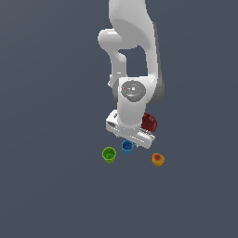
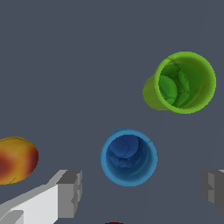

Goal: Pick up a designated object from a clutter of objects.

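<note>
In the exterior view you see the white arm (image 1: 132,56) reaching down over a plain grey-blue table (image 1: 46,186), with its wrist block low above the clutter. The blue cup (image 1: 127,147) sits upright just under the near edge of that block, partly tucked behind it. To the exterior view's left of the blue cup, close by but not touching, stands the green cup (image 1: 109,155), also upright with its mouth open to you. On the exterior view's right and a little nearer to you lies the orange-yellow fruit (image 1: 158,160), clear of both cups. The dark red fluted bowl (image 1: 149,122) shows behind the wrist, half hidden by it. The fingers themselves you cannot make out from here.

In the wrist view you look straight down into the blue cup (image 2: 129,157); its rim is round and whole, and it stands free on the table. The claw (image 2: 142,192) is spread wide: one grey finger (image 2: 70,192) shows at one side of the cup and the other finger's tip at the picture's edge, neither touching the cup. The cup lies just ahead of the line between them. The green cup (image 2: 181,83) stands apart from the blue one, and the fruit (image 2: 15,159) sits well off on the other side.
</note>
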Tool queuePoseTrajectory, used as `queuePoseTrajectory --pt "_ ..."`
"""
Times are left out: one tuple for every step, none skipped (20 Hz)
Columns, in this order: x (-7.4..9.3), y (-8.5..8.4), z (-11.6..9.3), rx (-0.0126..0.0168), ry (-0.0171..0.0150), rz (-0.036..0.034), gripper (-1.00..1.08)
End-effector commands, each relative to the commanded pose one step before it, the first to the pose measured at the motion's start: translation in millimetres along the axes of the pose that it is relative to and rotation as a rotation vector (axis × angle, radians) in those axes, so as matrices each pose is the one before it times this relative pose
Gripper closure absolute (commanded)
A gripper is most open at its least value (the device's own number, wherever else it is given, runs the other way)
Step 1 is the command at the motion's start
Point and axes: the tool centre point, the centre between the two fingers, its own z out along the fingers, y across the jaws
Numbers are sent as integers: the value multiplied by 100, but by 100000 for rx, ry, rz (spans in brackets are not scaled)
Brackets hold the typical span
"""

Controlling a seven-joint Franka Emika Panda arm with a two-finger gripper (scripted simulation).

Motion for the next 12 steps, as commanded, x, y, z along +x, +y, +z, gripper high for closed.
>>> queuePoseTrajectory --pt "-75 -130 1134 42 184 2858 -92" --pt "-39 -29 338 -8 15 793 -92" --pt "-36 -24 286 -7 13 669 -92" --pt "-30 -19 234 -6 11 548 -92" --pt "-24 -14 182 -4 8 426 -92" --pt "-18 -9 130 -3 6 305 -92" --pt "-11 -6 78 -2 4 183 -92" --pt "-1 2 26 -1 1 69 -92" --pt "-18 20 -106 -66 -110 -420 -92" --pt "-1 -1 35 0 0 0 -92" --pt "-5 -3 104 0 0 0 -92" --pt "-8 -5 174 0 0 0 -92"
